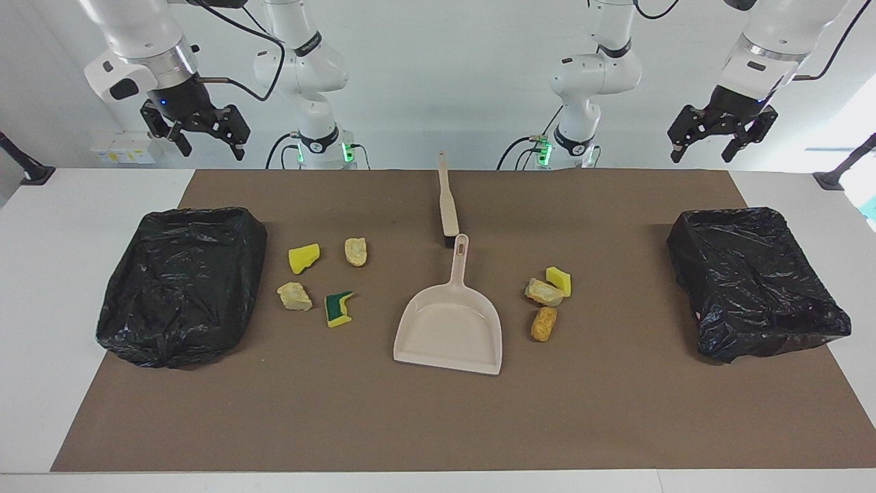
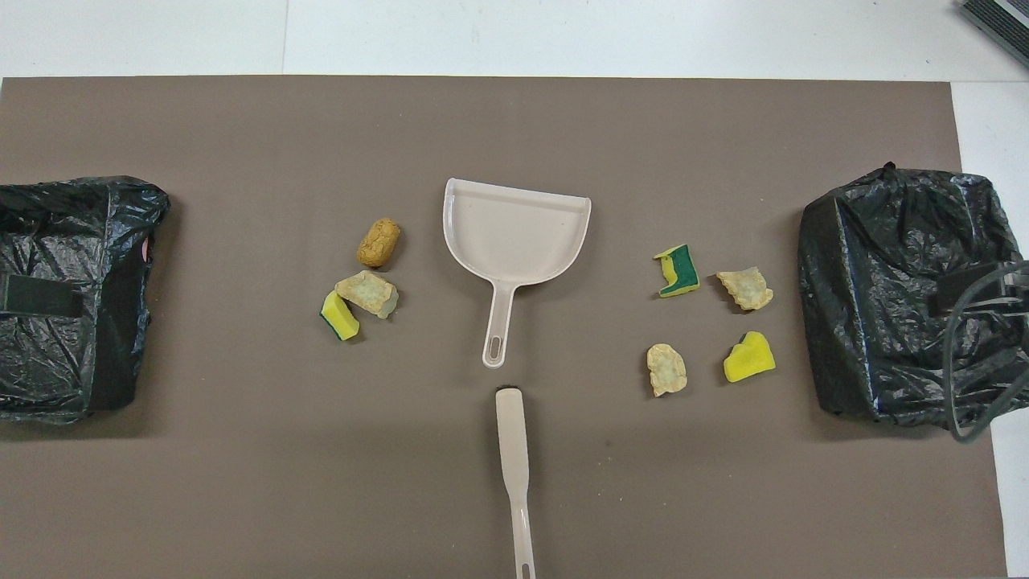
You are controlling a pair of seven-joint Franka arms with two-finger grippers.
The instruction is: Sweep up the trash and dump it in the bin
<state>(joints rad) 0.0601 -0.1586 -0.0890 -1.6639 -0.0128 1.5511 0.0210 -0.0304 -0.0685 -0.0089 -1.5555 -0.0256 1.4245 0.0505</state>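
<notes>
Trash lies in two loose clusters on the brown mat [image 1: 438,424], one on each side of the beige dustpan [image 1: 448,329]. Toward the right arm's end sit four pieces: a yellow chunk [image 1: 304,257], a tan chunk [image 1: 356,251], a pale tan chunk [image 1: 294,296] and a yellow piece with a green face [image 1: 338,308] (this last one is nearest the dustpan). Toward the left arm's end are three more: a yellow sponge piece [image 1: 559,281] touching a tan foam piece [image 1: 544,292], and an orange chunk [image 1: 544,324] just beside them, farther from the robots.

The dustpan lies flat at mid-table, its handle pointing toward the robots. The brush [image 1: 447,205] lies nearer to the robots, in line with that handle, black bristles just short of the handle's tip.

A bin lined with a black bag [image 1: 181,284] stands at the right arm's end, and a second black-bagged bin [image 1: 756,294] at the left arm's end.

The right gripper [image 1: 205,140] hangs raised over the table's edge near its bin, jaws spread wide and holding nothing. The left gripper [image 1: 712,144] hangs likewise at its own end, jaws wide apart and empty.
</notes>
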